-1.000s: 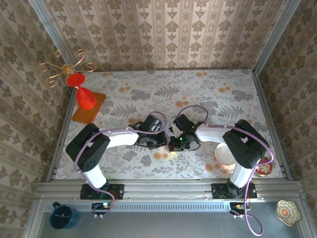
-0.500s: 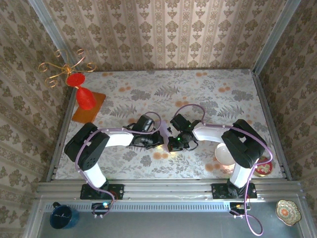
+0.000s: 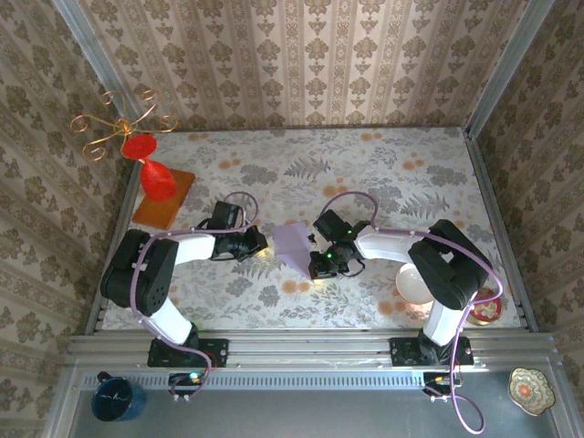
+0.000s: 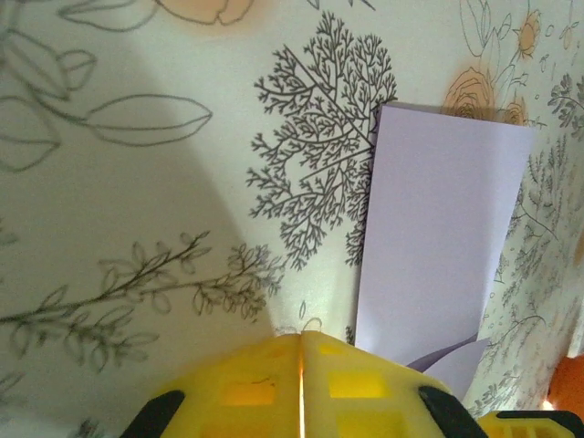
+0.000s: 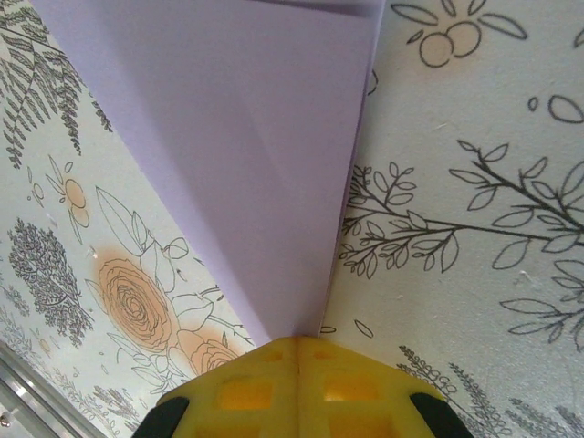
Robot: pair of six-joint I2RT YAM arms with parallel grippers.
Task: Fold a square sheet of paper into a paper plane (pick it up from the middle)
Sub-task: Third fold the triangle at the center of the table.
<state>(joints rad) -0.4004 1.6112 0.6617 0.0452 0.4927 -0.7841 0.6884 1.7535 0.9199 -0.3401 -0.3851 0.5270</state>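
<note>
The scene is being enclosed on three sides by walls [image 3: 301, 64] papered in a beige damask stripe. The back corners are being marked by grey metal posts [image 3: 91, 46]. The table [image 3: 383, 173] is being covered by a pale cloth printed with grey ferns, branches and orange blossoms. Its near edge is being bordered by a ribbed aluminium rail [image 3: 310, 347], with a dark grey ledge [image 3: 310, 411] below. The cloth is being lit brightly, and a soft grey shadow [image 4: 119, 228] is being cast across it in the left wrist view.
</note>
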